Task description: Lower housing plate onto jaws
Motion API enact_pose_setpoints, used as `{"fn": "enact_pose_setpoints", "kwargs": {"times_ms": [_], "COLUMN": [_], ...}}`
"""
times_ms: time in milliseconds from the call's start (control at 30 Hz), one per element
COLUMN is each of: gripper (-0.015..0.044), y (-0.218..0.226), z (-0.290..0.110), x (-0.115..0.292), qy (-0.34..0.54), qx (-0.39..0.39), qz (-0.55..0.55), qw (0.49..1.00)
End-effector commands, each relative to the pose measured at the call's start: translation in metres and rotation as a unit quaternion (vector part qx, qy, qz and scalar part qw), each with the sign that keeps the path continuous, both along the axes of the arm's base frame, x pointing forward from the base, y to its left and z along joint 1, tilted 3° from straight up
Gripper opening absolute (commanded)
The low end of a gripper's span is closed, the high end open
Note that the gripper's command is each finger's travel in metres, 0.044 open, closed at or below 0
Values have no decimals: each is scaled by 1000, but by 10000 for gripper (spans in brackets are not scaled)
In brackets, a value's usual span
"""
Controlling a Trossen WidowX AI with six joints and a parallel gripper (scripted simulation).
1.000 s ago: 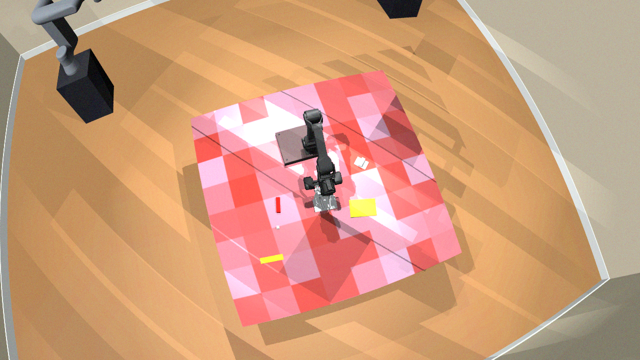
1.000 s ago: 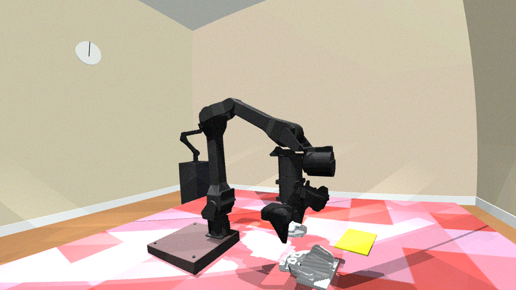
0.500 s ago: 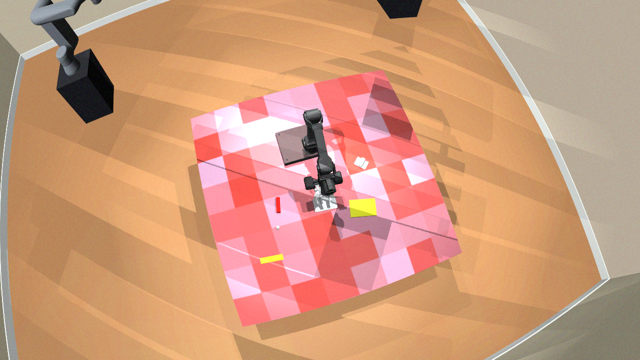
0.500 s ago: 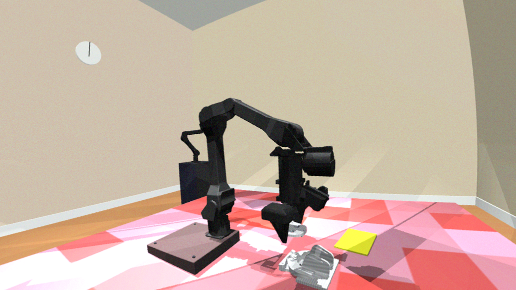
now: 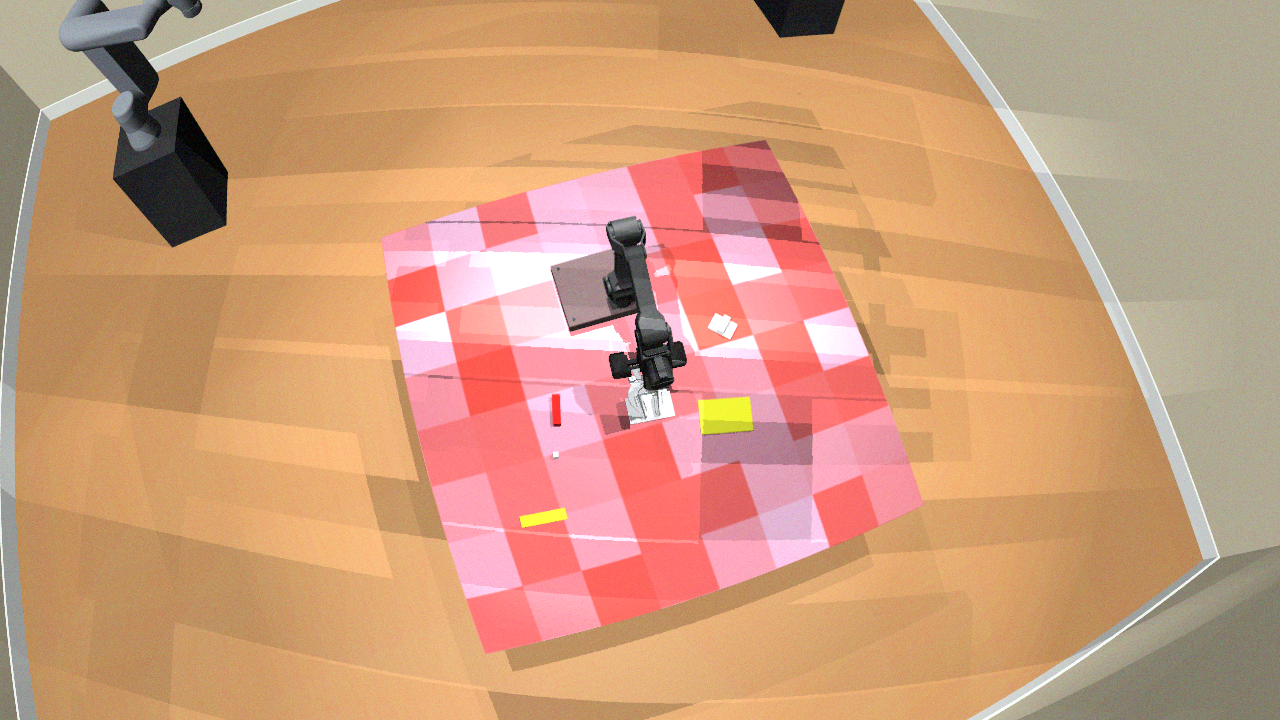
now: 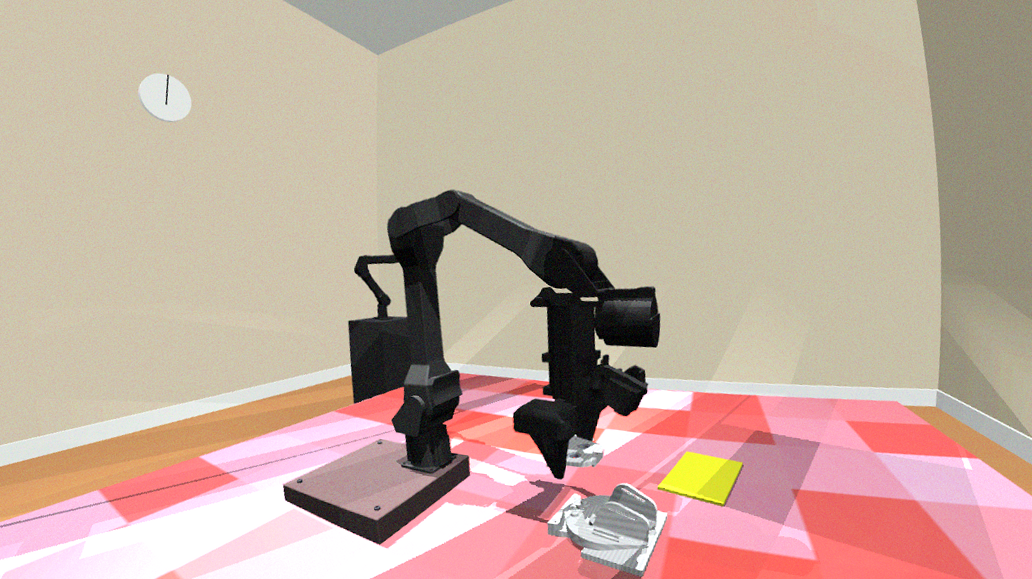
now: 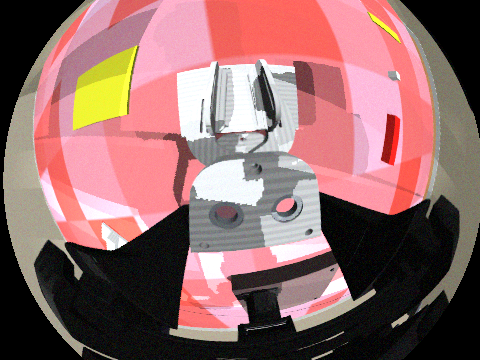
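My gripper [image 5: 648,360] [image 6: 574,458] [image 7: 252,204] is shut on the housing plate, one finger on each side edge. The housing plate [image 6: 589,454] [image 7: 256,220] is grey-white, with a rounded far edge and two round holes. It is held in the air on the arm's side of the white base assembly [image 5: 657,414] [image 6: 615,560] [image 7: 190,100]. Two upright jaws [image 7: 215,92] [image 7: 268,90] stand side by side on that base. The housing plate hides the base's near end in the wrist view. The jaw stubs cannot be made out clearly.
A yellow slab [image 5: 725,415] [image 6: 700,477] [image 7: 102,92] lies beside the base. A red bar [image 5: 555,410] [image 7: 391,140], a small white cube [image 5: 554,454] [image 7: 394,75] and a yellow bar [image 5: 543,517] [image 7: 384,27] lie on the other side. A white part [image 5: 722,325] lies near the arm.
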State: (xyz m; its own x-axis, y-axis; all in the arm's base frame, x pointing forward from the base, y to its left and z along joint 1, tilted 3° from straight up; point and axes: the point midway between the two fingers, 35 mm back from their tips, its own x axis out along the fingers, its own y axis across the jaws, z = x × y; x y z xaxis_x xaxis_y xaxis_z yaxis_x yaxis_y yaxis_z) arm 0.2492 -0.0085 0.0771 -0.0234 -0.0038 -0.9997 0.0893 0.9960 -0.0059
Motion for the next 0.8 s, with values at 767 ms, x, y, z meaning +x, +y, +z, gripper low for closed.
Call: {"fn": "enact_pose_setpoints", "kwargs": {"times_ms": [767], "gripper": [351], "y": [0], "z": [-6], "x": [1], "qy": [-1], "qx": [-1], "qz": [-8], "qw": [1000]}}
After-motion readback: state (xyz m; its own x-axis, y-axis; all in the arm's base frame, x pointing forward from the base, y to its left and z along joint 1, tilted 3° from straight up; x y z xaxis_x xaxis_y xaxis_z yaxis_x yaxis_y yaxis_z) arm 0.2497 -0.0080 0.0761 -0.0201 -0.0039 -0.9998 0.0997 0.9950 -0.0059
